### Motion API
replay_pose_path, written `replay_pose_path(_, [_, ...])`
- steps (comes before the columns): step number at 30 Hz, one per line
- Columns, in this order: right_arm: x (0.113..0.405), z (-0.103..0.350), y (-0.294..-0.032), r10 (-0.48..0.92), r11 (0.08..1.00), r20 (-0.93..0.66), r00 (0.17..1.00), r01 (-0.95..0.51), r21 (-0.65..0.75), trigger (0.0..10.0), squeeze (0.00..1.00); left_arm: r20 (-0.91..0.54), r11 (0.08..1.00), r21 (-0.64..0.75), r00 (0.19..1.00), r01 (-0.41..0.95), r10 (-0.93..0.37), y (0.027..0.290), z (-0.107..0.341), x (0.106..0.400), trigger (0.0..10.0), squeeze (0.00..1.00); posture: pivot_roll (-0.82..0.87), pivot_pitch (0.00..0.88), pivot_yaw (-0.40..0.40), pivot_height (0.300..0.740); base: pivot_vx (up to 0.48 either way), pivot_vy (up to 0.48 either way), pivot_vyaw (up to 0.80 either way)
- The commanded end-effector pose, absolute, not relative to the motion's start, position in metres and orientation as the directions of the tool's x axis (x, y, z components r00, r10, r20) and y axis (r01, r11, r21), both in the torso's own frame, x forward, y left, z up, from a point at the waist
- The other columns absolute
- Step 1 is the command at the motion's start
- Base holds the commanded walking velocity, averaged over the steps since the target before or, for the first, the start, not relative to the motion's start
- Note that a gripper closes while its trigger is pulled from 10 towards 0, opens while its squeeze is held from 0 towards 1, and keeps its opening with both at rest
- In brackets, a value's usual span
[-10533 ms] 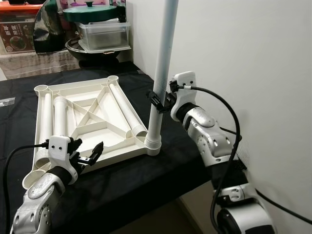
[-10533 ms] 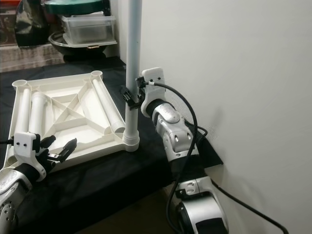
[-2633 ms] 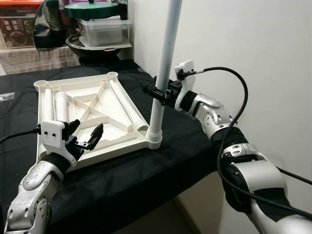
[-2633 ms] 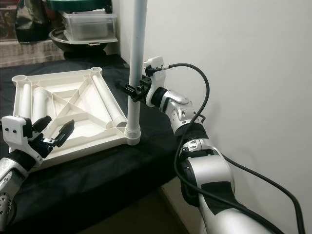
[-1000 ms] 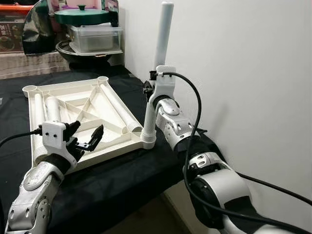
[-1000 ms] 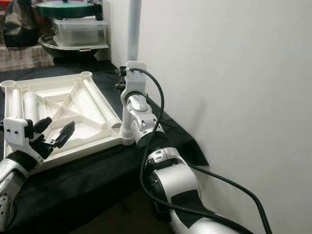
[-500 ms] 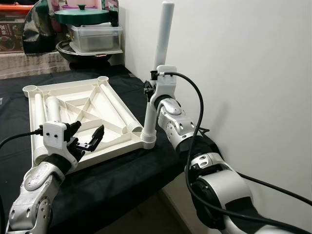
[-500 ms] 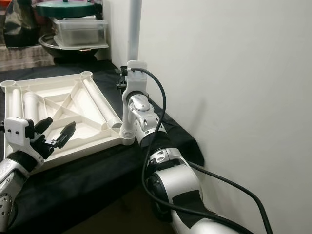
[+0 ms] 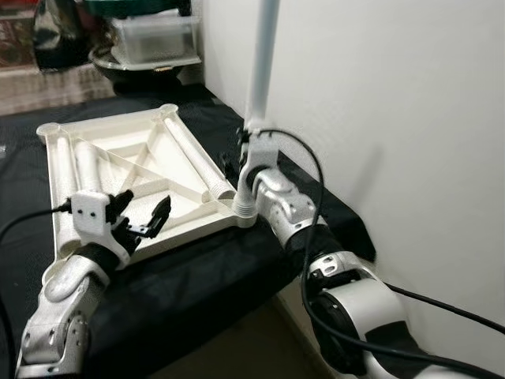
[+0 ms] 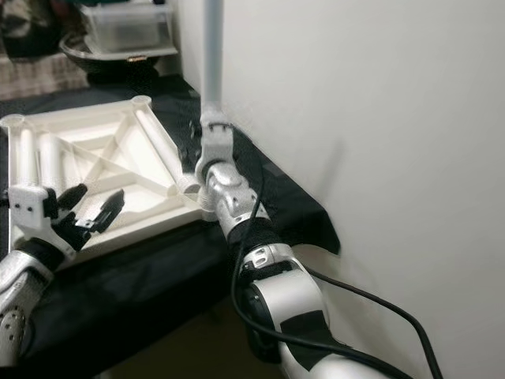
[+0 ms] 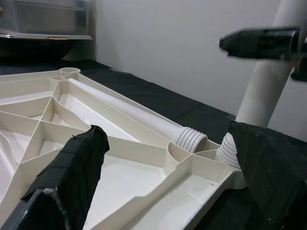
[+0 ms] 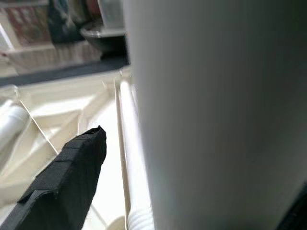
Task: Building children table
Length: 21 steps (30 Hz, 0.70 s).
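At the tabletop's (image 9: pixel 197 276) right front corner, the right end effector (image 9: pixel 237 164) is open around the upright white table leg (image 9: pixel 259 63) low, near its socket in the overturned ribbed table panel (image 9: pixel 126 178); hollow, stiff, likely light and slick, while the left end effector (image 9: pixel 142 223) hangs released.

Left tool (image 9: pixel 144 222) spread; right tool (image 9: pixel 237 162) spread.

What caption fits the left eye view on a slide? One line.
Right gripper open around the upright table leg in the upturned tabletop's corner socket; left gripper open over its near edge.
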State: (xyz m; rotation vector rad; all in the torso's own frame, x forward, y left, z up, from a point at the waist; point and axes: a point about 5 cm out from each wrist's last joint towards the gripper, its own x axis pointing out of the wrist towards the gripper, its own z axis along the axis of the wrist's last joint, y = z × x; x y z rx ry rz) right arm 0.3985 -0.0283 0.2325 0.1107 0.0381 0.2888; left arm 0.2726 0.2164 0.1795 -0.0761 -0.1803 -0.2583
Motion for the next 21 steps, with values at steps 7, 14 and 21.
replay_pose_path(7, [0.402, 0.256, -0.051, 0.364, 0.930, 0.040, 0.930, -0.365, 0.035, 10.0, 0.00, 0.157, 0.965, -0.057, 0.957, 0.257, -0.246, 0.217, 0.171, 0.271, 10.0, 0.00, 0.07, 0.000, -0.102, 0.740, 0.000, 0.000, 0.00])
replay_pose_path(14, [0.407, 0.270, -0.072, 0.495, 0.868, 0.085, 0.865, -0.489, -0.084, 10.0, 0.00, 0.155, 0.964, -0.060, 0.957, 0.259, -0.247, 0.216, 0.170, 0.270, 10.0, 0.00, 0.07, 0.000, -0.102, 0.740, 0.000, 0.000, 0.00])
replay_pose_path(21, [0.409, 0.264, -0.075, 0.643, 0.766, 0.038, 0.765, -0.643, -0.017, 10.0, 0.00, 0.154, 0.965, -0.058, 0.957, 0.256, -0.245, 0.217, 0.170, 0.271, 10.0, 0.00, 0.09, 0.000, -0.108, 0.740, 0.000, 0.000, 0.00])
